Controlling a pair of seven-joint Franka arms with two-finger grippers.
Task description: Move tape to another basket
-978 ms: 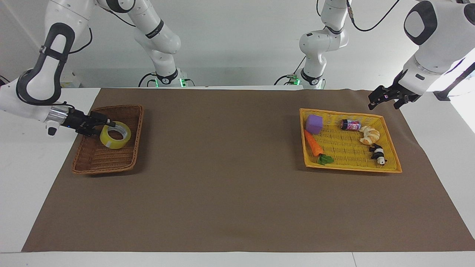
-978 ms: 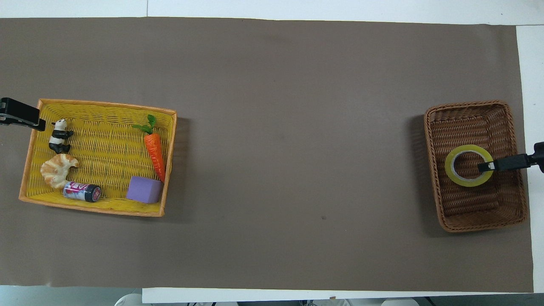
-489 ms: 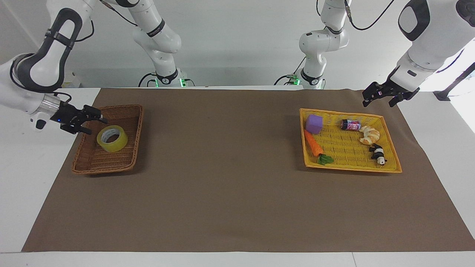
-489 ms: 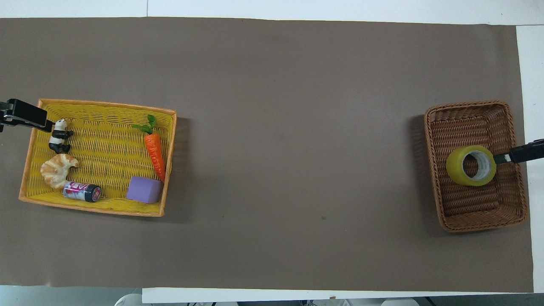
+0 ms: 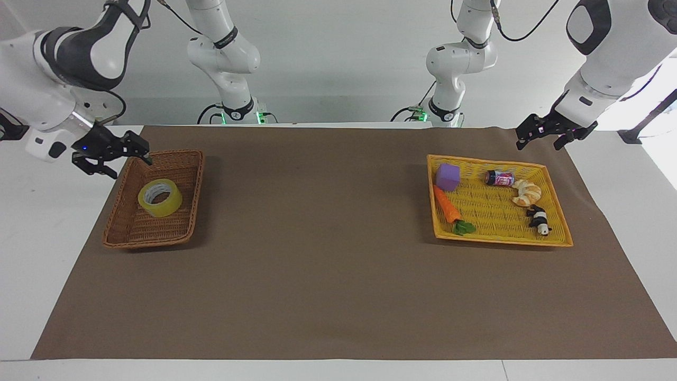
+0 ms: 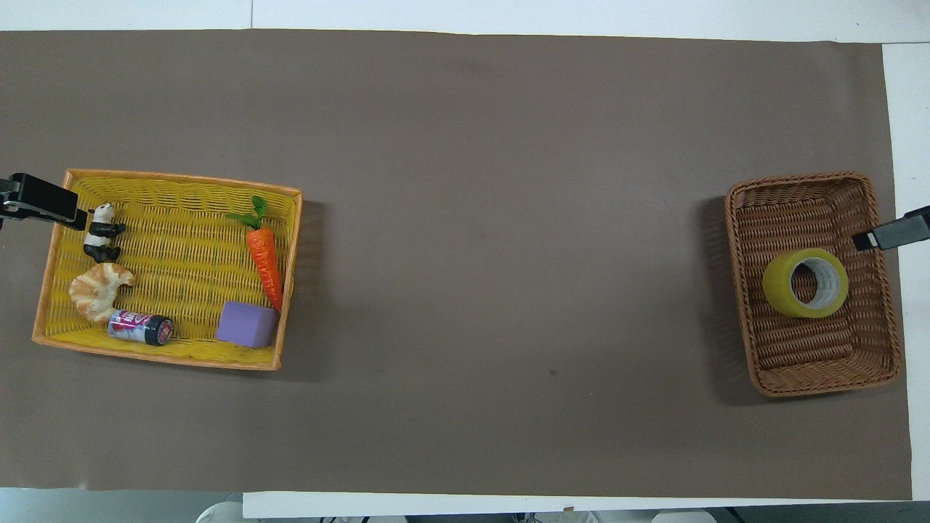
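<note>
We are lifting our right gripper (image 5: 112, 157) away from the brown woven wicker basket (image 5: 186, 222), its fingers spread and empty. A second ago they reached into the wide roll of translucent yellow packing tape (image 5: 160, 197); now the roll is lying free inside that basket, so the transfer looks done. Our left gripper (image 5: 550, 133), open and empty too, is waiting well apart from the basket. No writing is legible.

yellow translucent packing tape roll (image 5: 159, 197) | flat in brown wicker basket (image 5: 127, 235) | just below open right gripper (image 5: 117, 157), untouched
</note>
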